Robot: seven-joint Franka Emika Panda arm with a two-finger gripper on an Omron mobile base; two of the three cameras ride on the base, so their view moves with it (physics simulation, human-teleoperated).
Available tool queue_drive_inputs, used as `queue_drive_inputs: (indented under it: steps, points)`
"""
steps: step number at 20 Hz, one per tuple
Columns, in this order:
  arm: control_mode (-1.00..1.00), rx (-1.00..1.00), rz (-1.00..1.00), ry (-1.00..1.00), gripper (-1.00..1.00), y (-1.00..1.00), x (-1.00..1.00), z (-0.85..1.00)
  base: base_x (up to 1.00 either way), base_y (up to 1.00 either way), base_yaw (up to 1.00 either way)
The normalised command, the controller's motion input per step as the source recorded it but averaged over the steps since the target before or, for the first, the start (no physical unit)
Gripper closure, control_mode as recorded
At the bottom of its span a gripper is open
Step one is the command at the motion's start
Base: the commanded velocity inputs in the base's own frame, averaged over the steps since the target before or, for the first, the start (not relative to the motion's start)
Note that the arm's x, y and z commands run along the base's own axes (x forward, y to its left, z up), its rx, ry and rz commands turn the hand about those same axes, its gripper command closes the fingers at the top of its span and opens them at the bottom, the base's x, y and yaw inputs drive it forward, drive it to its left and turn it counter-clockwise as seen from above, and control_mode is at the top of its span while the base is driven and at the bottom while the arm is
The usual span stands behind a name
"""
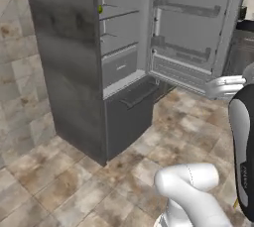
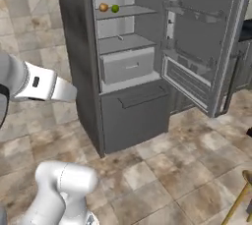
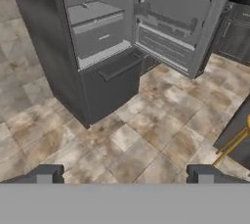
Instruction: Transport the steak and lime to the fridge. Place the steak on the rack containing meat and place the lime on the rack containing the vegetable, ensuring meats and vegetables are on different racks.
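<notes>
The fridge [image 2: 83, 62] stands open on the tiled floor, a good way ahead of my gripper [image 3: 124, 176]. The lime [image 2: 115, 8], small and green, lies on the upper rack [image 2: 130, 11] beside the orange-brown vegetable [image 2: 103, 7]; the lime [image 1: 99, 9] also peeks past the fridge wall in the left base view. A tiny pale piece, the meat [image 2: 119, 37], rests on the rack below [image 2: 128, 43]. The steak is out of view. My gripper is open, its two dark fingertips [image 3: 44, 174] far apart with nothing between them, facing the fridge [image 3: 97, 47].
The fridge door [image 2: 202, 42] swings wide to the right, with bins on its inside. A pale drawer [image 2: 130, 64] and the handled freezer drawer [image 2: 140, 108] sit under the racks. A yellow-legged stool stands at the right.
</notes>
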Motion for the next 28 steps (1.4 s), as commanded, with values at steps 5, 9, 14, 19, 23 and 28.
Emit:
queue_drive_inputs:
  steps: [5, 9, 14, 19, 23, 28]
  points:
    - [1.0, 0.0, 0.0, 0.0, -1.0, 0.0, 0.0, 0.0, -0.02, 0.52, -0.94]
    - [1.0, 0.0, 0.0, 0.0, -1.0, 0.0, 0.0, 0.0, -0.08, 0.09, -0.89]
    - [1.0, 0.0, 0.0, 0.0, -1.0, 0.0, 0.0, 0.0, 0.4, -0.66, -0.53]
    - [1.0, 0.0, 0.0, 0.0, -1.0, 0.0, 0.0, 0.0, 0.69, -0.12, -0.42]
    - [1.0, 0.0, 0.0, 0.0, -1.0, 0.0, 0.0, 0.0, 0.78, 0.38, -0.53]
    - [1.0, 0.0, 0.0, 0.0, -1.0, 0.0, 0.0, 0.0, 0.91, 0.28, -0.51]
